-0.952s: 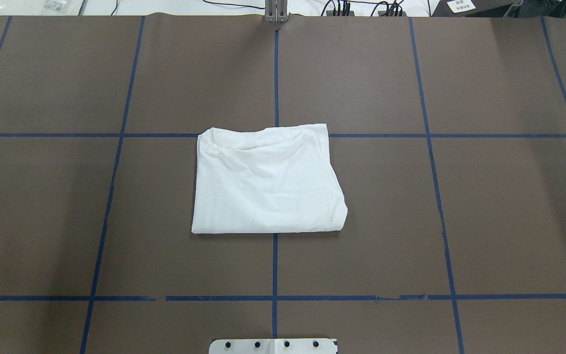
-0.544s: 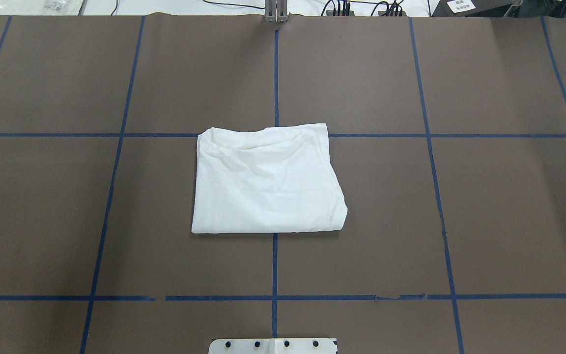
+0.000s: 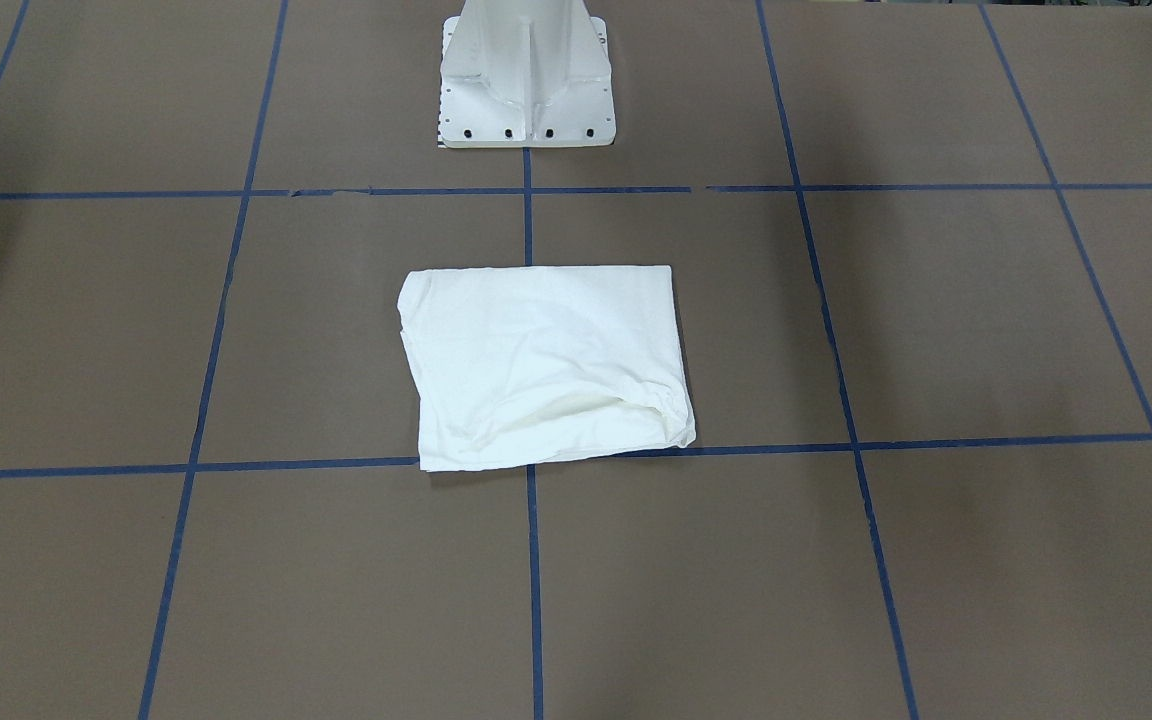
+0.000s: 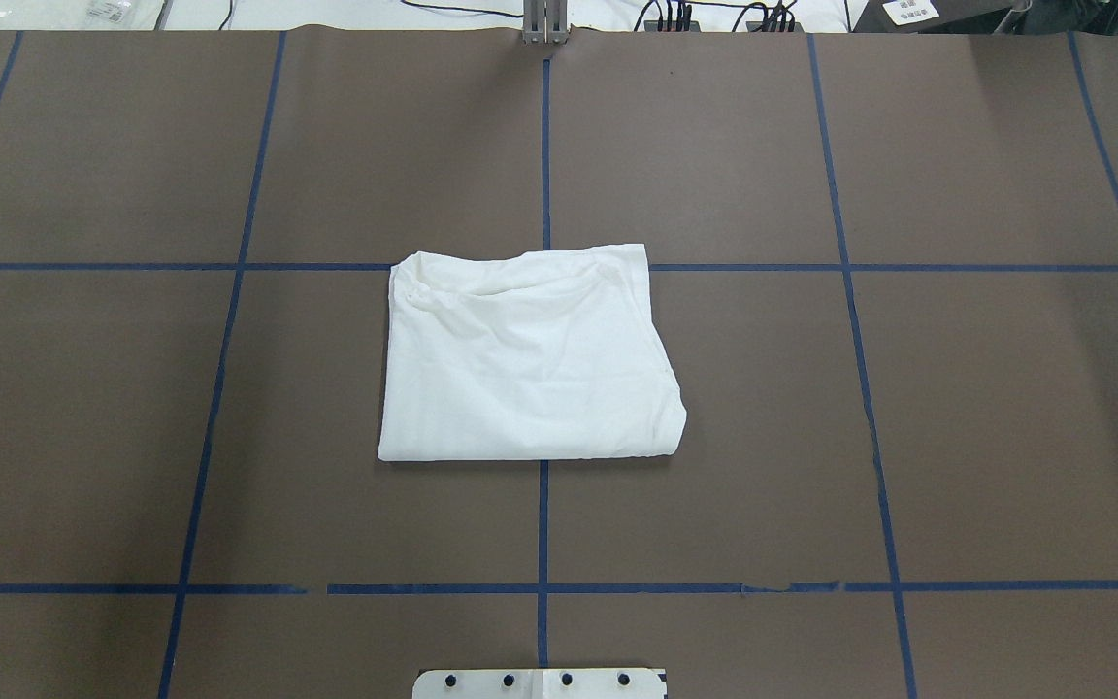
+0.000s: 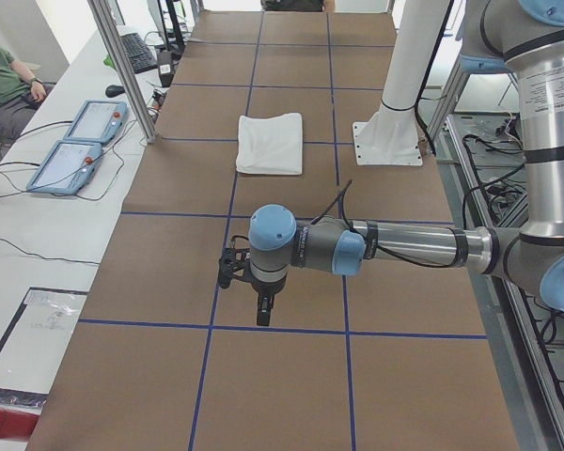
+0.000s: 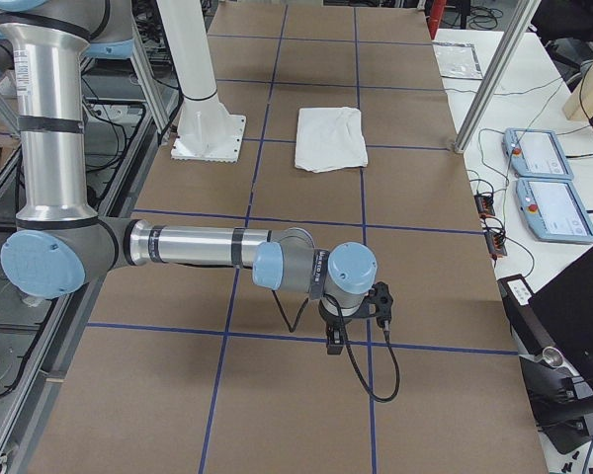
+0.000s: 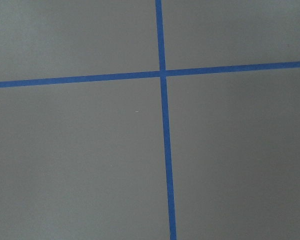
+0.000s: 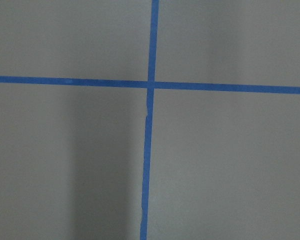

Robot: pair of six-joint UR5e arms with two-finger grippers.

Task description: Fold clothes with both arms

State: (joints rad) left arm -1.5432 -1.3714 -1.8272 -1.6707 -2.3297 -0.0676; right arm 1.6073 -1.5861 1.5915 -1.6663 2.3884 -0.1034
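Observation:
The white T-shirt (image 4: pixel 530 354) lies folded into a rough rectangle at the middle of the brown table, with no print or label showing. It also shows in the front-facing view (image 3: pixel 546 365) and both side views (image 5: pixel 271 143) (image 6: pixel 330 138). My left gripper (image 5: pixel 261 315) hangs over the table's left end, far from the shirt. My right gripper (image 6: pixel 333 341) hangs over the right end, equally far. Each shows only in a side view, so I cannot tell whether it is open or shut. Both wrist views show only bare table and blue tape.
Blue tape lines (image 4: pixel 543 146) divide the brown table (image 4: pixel 1005 437) into a grid. The white pedestal base (image 3: pixel 526 80) stands at the robot's side. Control tablets (image 5: pixel 75 150) (image 6: pixel 549 183) lie on the side bench beyond a metal post (image 5: pixel 122 66). A seated person (image 5: pixel 0 85) is there.

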